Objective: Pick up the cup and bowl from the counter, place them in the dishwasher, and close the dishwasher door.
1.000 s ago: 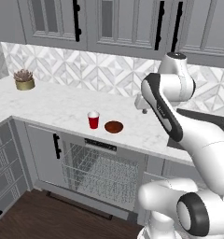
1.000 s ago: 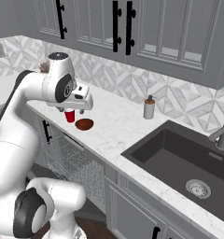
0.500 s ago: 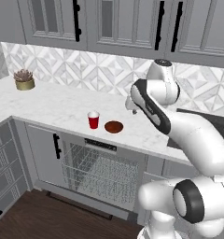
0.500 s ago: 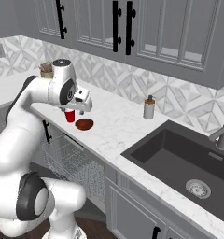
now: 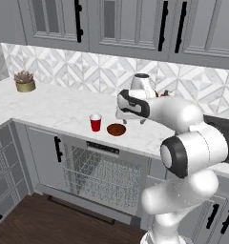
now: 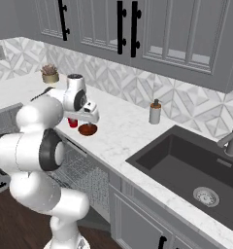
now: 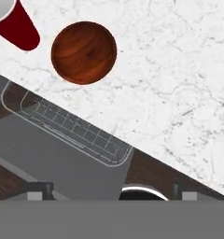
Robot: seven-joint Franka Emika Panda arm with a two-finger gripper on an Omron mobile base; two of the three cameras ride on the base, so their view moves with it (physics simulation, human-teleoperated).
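The red party cup (image 5: 95,122) stands upright on the white marble tabletop (image 5: 59,107), near its front edge, and the dark reddish-brown bowl (image 5: 116,129) sits just beside the cup, on the side toward the sink (image 6: 196,170); the two are close but not touching. Directly below the cup, under the tabletop edge, the dishwasher (image 5: 104,176) is open, its grey wire rack (image 5: 99,174) showing. Its door is hard to make out from the base cameras.

The end effector (image 5: 130,116) hangs over the tabletop behind and just past the bowl, away from the cup; its fingers are small and dark against the arm, but the hand view shows that they are spread. In the right base view the arm covers most of the cup (image 6: 73,122), and the bowl (image 6: 88,129) is partly covered by the end effector (image 6: 89,118).

In the hand view the cup (image 7: 16,25) is cut off by the top left corner, the bowl (image 7: 84,52) lies whole beside it, and a corner of the rack (image 7: 72,133) shows below the tabletop edge.

A grey soap dispenser (image 6: 155,112) stands beyond the bowl from the cup, and a small potted plant (image 5: 24,81) stands far on the cup's other side. No writing can be read anywhere.
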